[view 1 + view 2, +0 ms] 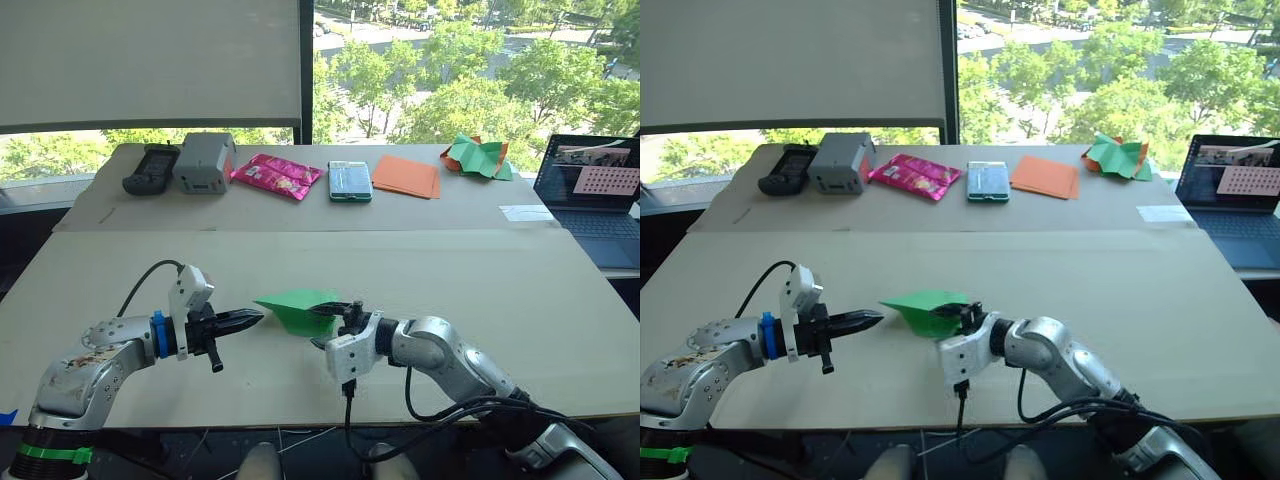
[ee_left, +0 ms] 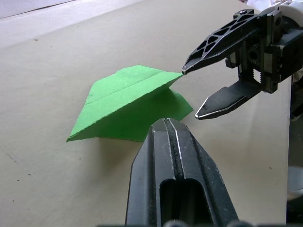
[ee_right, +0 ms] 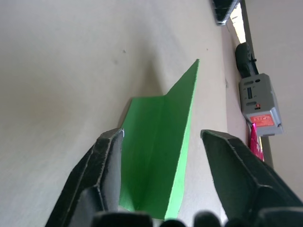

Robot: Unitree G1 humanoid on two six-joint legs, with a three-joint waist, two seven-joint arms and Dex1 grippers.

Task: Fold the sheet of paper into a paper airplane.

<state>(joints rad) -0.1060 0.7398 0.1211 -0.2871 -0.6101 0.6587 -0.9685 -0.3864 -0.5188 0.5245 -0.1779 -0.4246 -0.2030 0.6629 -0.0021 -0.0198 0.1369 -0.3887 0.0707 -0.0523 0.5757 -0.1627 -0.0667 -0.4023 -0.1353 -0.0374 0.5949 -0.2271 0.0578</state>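
The left gripper (image 1: pixel 248 318), fingers pressed together, hovers just short of the paper airplane; bare table (image 1: pixel 450 290) lies beyond. In the left wrist view, the right gripper (image 2: pixel 190 92), fingers spread, flanks the airplane. In the right wrist view, the airplane's crease runs away between them.

A big tan bench (image 1: pixel 520 310) up front, a second one (image 1: pixel 470 212) behind it. Beyond that, a wide window (image 1: pixel 470 70) full of sunny green trees (image 1: pixel 480 90) — half covered by a pale pulled-down blind (image 1: pixel 150 60). Bright daylight everywhere.
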